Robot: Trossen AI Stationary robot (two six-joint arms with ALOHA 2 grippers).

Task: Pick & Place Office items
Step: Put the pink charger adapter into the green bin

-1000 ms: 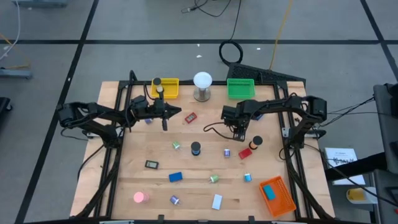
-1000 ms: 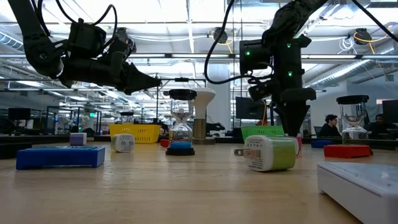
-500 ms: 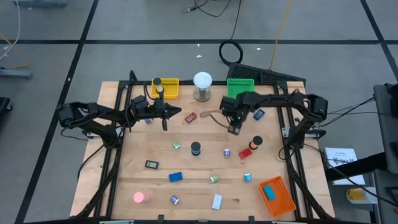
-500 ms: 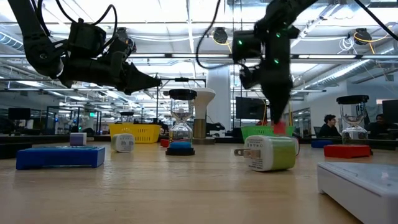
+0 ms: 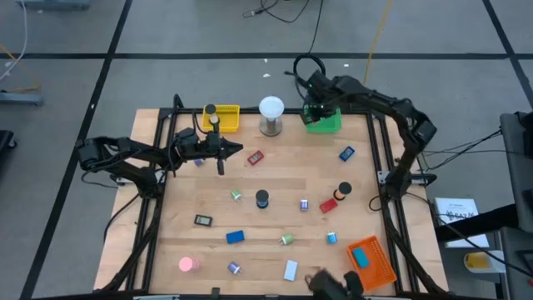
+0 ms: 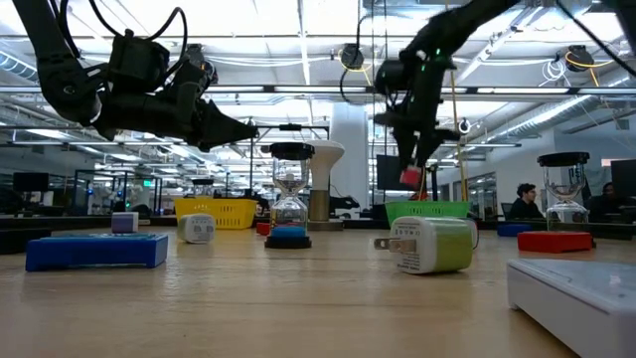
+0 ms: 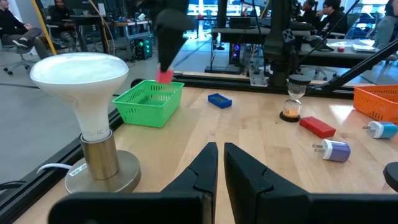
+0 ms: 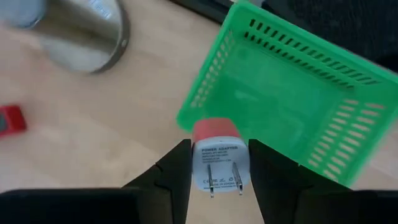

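Observation:
My right gripper [image 5: 314, 111] is at the table's far side, shut on a small red-and-white plug adapter [image 8: 217, 155], and hangs over a corner of the green tray [image 8: 292, 93]. The low view shows the adapter [image 6: 409, 177] well above that tray [image 6: 427, 211]. My left gripper [image 5: 231, 150] hovers shut at the table's left middle, holding nothing. More office items lie loose on the wood: a red block [image 5: 255, 157], a blue piece [image 5: 346, 153], a black cap [image 5: 262, 198] and a pink disc [image 5: 186, 264]. My right gripper pinches the adapter's white body by its two opposite sides [image 8: 198, 163] between its two fingers. The fingers slant steeply down from above. The adapter's prongs [image 8: 222, 179] face back toward the wrist and its red end [image 8: 214, 132] points away. It hangs clear of the tray and table.
A white bulb on a metal stand [image 5: 271, 115] is just left of the green tray, with a yellow tray [image 5: 221, 117] beyond it. An orange tray [image 5: 371, 260] sits at the near right corner. A dark shape [image 5: 333, 283] shows at the near edge.
My right gripper has risen from the table's right middle and swung toward the far edge, rolling as it went. It carried the red-and-white adapter clear of the wood to above the green tray.

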